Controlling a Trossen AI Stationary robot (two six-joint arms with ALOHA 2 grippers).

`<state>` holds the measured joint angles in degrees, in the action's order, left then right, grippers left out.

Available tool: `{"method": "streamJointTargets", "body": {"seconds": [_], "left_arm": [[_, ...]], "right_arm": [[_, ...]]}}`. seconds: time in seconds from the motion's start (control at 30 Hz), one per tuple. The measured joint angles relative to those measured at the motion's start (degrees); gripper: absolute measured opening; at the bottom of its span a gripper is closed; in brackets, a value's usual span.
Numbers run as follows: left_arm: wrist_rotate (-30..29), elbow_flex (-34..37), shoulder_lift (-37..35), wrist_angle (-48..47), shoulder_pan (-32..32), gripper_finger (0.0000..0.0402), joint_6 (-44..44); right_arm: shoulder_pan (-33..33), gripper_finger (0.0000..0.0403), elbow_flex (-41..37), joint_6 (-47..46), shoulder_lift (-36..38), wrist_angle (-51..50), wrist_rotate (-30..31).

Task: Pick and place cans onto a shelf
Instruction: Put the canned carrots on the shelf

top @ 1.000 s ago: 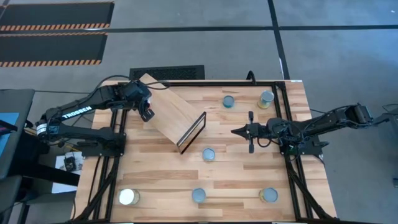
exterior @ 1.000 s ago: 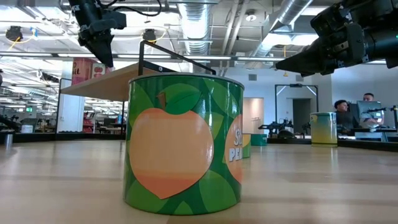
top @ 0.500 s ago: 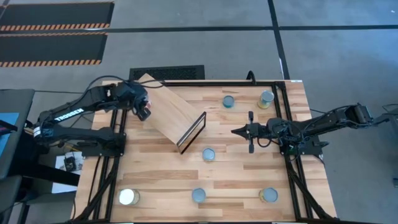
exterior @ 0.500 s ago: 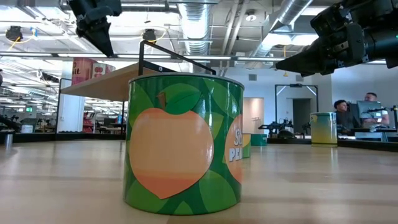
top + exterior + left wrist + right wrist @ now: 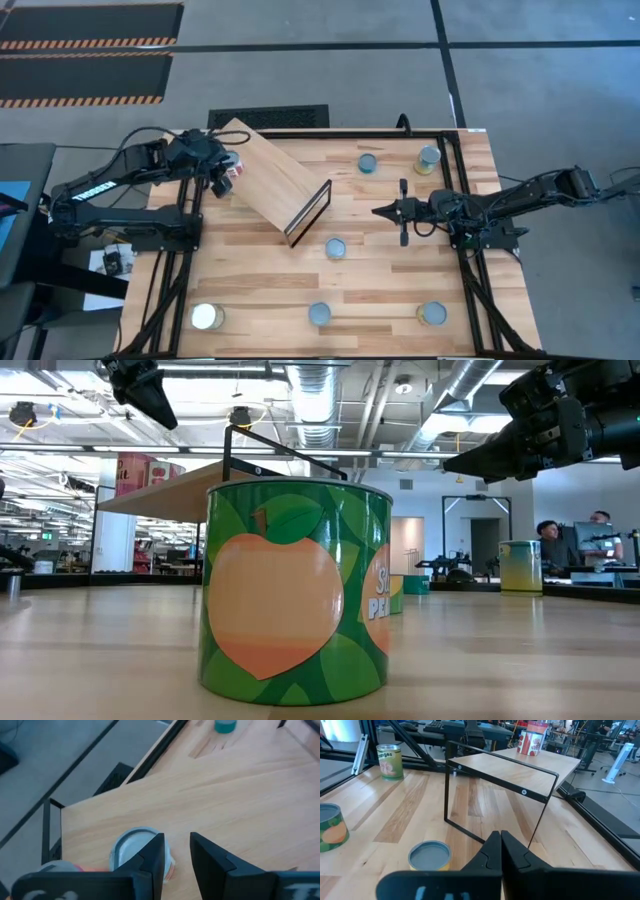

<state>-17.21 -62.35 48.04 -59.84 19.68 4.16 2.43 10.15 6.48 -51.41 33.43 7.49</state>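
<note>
A red can [image 5: 229, 169] stands on the shelf [image 5: 270, 185] at its left end, just under the left gripper [image 5: 216, 178], jaws slightly parted, empty. Most remaining cans [image 5: 336, 248] lie nearer the right gripper [image 5: 385, 212], jaws closed mid-desk [image 5: 380, 290].

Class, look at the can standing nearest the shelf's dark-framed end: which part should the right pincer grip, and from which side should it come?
Probably best to grip the can by its curved side wall, with the right pincer coming straight down over the lid. It stands upright, lid up, with nothing touching it.
</note>
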Motion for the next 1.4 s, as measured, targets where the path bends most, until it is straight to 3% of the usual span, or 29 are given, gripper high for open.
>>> {"method": "streamJointTargets", "body": {"seconds": [0.33, 0.63, 0.9, 1.0, 1.17, 1.4], "left_arm": [[-5.8, 1.3, -2.5, 4.6, -7.4, 0.0047, 0.2], [-6.3, 11.0, -6.8, 12.4, -13.4, 0.0004, 0.1], [-5.1, 20.6, -7.2, 20.8, -21.5, 0.0000, -2.7], [-9.1, 22.4, -5.7, 23.3, -24.1, 0.0000, -2.4], [-19.7, 19.0, -3.2, 20.0, -23.6, 0.0000, 4.6], [-16.1, 13.5, 1.4, 19.2, -21.7, 0.0000, 3.1]], "right_arm": [[0.0, 0.0007, 0.0, 0.0, 0.0, 0.0, 0.0], [0.0, 0.0007, 0.0, 0.0, 0.0, 0.0, 0.0], [0.0, 0.0007, 0.0, 0.0, 0.0, 1.1, 0.0], [0.0, 0.0007, 0.0, 0.0, 0.0, 1.6, 0.0], [0.0, 0.0007, 0.0, 0.0, 0.0, 1.6, 0.0], [0.0, 0.0007, 0.0, -0.9, 0.0, 1.1, 0.0]]}}
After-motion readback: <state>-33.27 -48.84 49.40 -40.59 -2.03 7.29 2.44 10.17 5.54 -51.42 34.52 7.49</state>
